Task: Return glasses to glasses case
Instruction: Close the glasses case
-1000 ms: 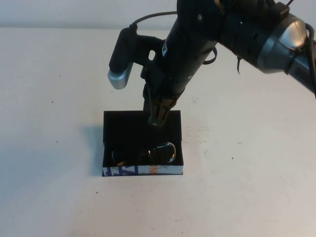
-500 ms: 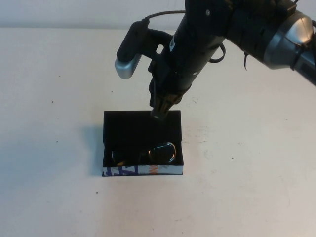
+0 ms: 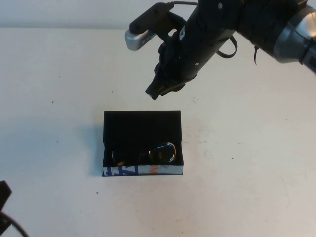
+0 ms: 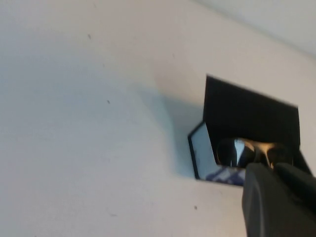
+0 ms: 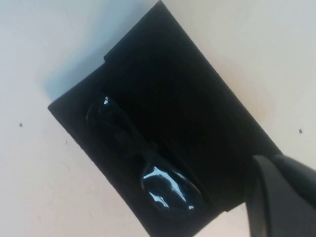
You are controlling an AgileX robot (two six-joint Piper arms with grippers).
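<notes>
The glasses case (image 3: 142, 126) lies open mid-table, with its black lid raised behind it and its printed strip facing me. The dark-framed glasses (image 3: 146, 154) lie folded inside it. My right gripper (image 3: 154, 92) hangs shut and empty in the air beyond the lid's far edge, touching nothing. In the right wrist view its fingertips (image 5: 276, 165) hover beside the case (image 5: 187, 98) and glasses (image 5: 148, 163). My left gripper (image 4: 274, 171) is shut and empty, in the air at the near left; its view shows the case (image 4: 247, 113) and glasses (image 4: 242, 150) ahead.
The white table (image 3: 59, 89) lies bare around the case. A dark piece of my left arm (image 3: 4, 197) shows at the near left corner. The right arm (image 3: 256, 24) and its grey camera housing (image 3: 140, 35) reach in from the far right.
My right gripper has moved away from above the case lid and drawn back toward the far right. A piece of my left arm has come into view at the near left corner.
</notes>
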